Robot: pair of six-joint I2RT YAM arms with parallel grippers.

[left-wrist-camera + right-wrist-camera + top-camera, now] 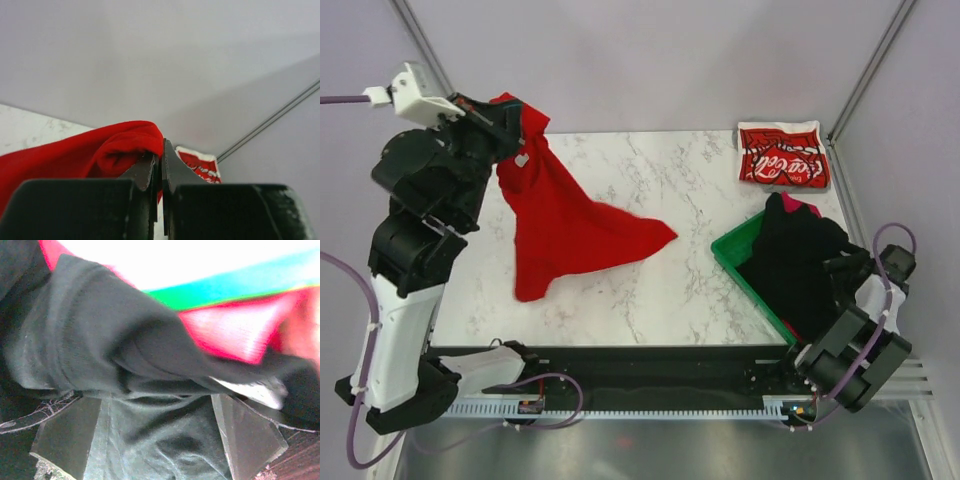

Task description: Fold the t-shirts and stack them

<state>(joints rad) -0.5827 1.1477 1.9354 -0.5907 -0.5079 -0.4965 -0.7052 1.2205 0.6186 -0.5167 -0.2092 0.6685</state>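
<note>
The left tool (161, 152) is clamping shut on a bunched edge of the plain red shirt (565, 225), holding it up over the far left of the tabletop (670, 290) while the rest is draping down toward the middle; the cloth is looking light and limp, likely sagging wherever unsupported, so a second pinch at a shoulder or hem corner should be spreading it; the printed shirt (782, 157) is lying folded at the far right; the right tool (157, 405) is gaping wide over a black garment (800, 255) in the green basket (740, 255).
</note>
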